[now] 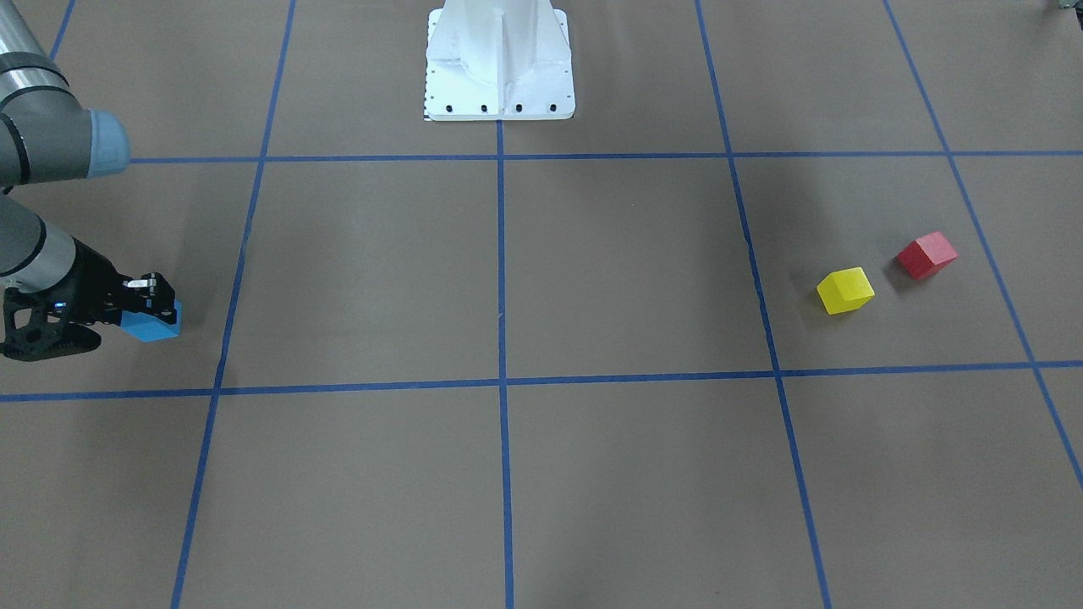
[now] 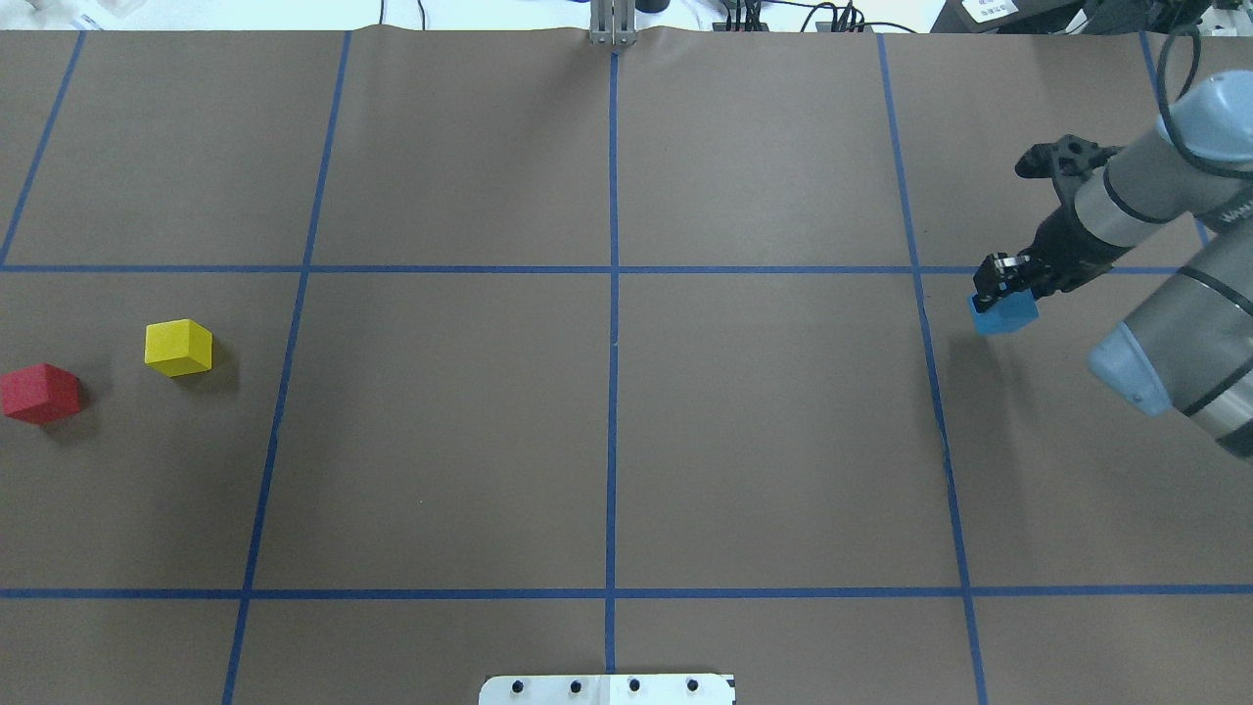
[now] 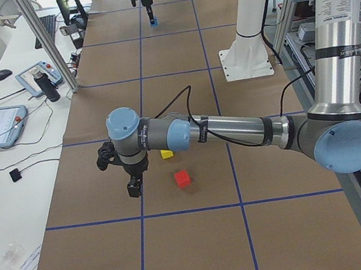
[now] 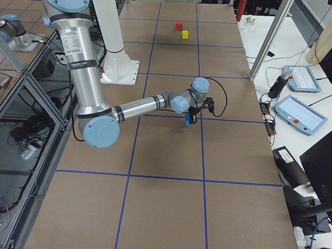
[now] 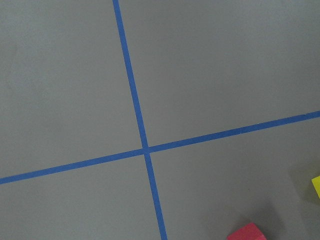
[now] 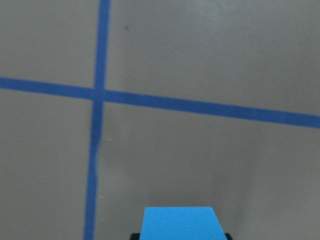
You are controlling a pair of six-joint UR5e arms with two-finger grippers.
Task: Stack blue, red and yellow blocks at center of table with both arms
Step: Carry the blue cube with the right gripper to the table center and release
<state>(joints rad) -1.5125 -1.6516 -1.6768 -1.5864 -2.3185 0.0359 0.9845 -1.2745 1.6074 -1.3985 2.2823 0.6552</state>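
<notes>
Since all 3 blocks are cubes, none has a long axis; what differs is how each is turned. The small sky-blue matte cube (image 2: 1006,315) sits between the fingertips of the right arm's black 2-finger gripper (image 2: 997,290), which is clamped on it from above, fingers pointing down at the wide brown table (image 2: 440,441). This cube is on the robot's right side, in the middle row's right-hand rectangle. It is just beside the crossing of 2 thin blue tape lines (image 2: 614,392) at that rectangle's far, inner corner, its edges slanted a little against the tape. It hangs clear of the surface. From the right wrist camera, 1 flat blue face shows at the bottom edge, square to the view.

The bright yellow matte cube (image 2: 178,348) and the red matte cube (image 2: 39,393) stand flat on the robot's left side, in the middle row's left-hand rectangle. They are near each other but apart, the yellow one closer to the centre. Both are rotated against the tape, a vertical edge toward the overhead camera.

The left arm's black gripper (image 3: 134,187) shows only in the side view, pointing down near the red cube; whether it is wide or narrow cannot be told.
</notes>
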